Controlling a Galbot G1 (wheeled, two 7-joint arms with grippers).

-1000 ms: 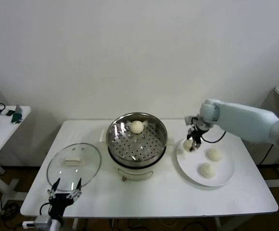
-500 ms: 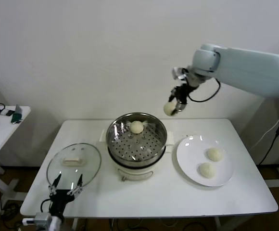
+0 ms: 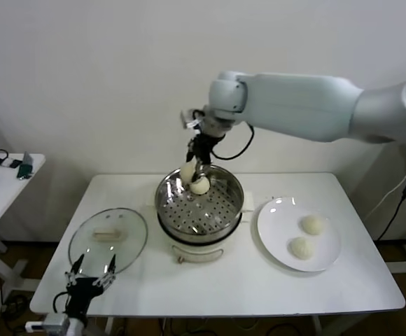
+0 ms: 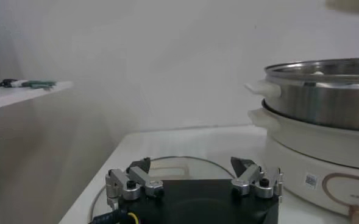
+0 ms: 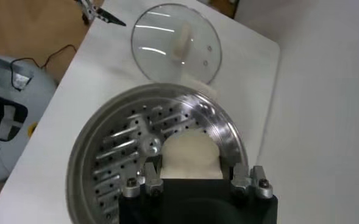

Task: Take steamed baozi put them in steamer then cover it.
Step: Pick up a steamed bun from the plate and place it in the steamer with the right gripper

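My right hand (image 3: 191,170) is over the far-left rim of the steamer (image 3: 199,210), fingers closed on a steamed baozi (image 5: 190,156); in the right wrist view the bun sits between my two fingers, above the perforated tray. A 2nd baozi (image 3: 201,185) lies on the tray at the far side, just beside the one I'm holding. Can't tell if the held bun touches the tray or the other bun.

2 more baozi (image 3: 312,225) and (image 3: 300,247) sit on the white plate (image 3: 276,234), to the right of the steamer on the table (image 3: 259,283), near each other but apart.

The cover (image 3: 108,236) lies flat on the table left of the steamer, handle up, close to the steamer base w/o clearly touching it.

My left hand (image 3: 89,276) is at the near-left table edge, just in front of the cover, fingers spread wide, holding nothing; left wrist view shows both fingertips apart w/ the cover's rim beyond them.
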